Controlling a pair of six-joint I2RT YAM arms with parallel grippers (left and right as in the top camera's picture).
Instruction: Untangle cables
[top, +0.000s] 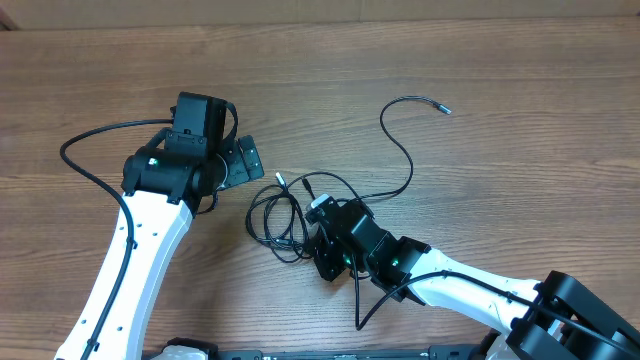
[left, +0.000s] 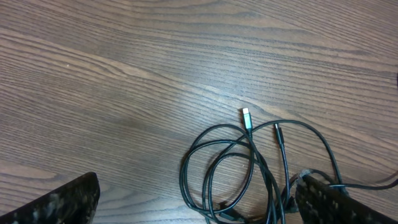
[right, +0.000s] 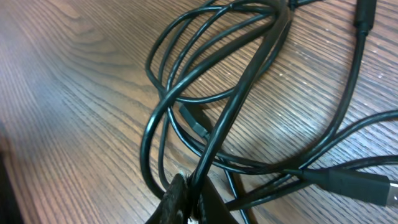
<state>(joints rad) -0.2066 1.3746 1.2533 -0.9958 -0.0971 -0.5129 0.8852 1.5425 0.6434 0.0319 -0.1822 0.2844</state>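
The left gripper (top: 238, 172) is spread wide and empty, just left of the cables (top: 285, 215) looped on the table (top: 520, 60). One strand arcs right to a plug (top: 441, 106) that points right. The right gripper (top: 320, 213) clamps the loops. Only its wrist view shows the fingers (right: 175, 202) pinching strands. Only the left wrist view shows clearly the silvery plug (left: 245, 116).

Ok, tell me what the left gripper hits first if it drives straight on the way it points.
Most likely the cables, lying dead ahead of the left gripper between its open fingers. Depth is unclear, so it could touch the table just short of them.
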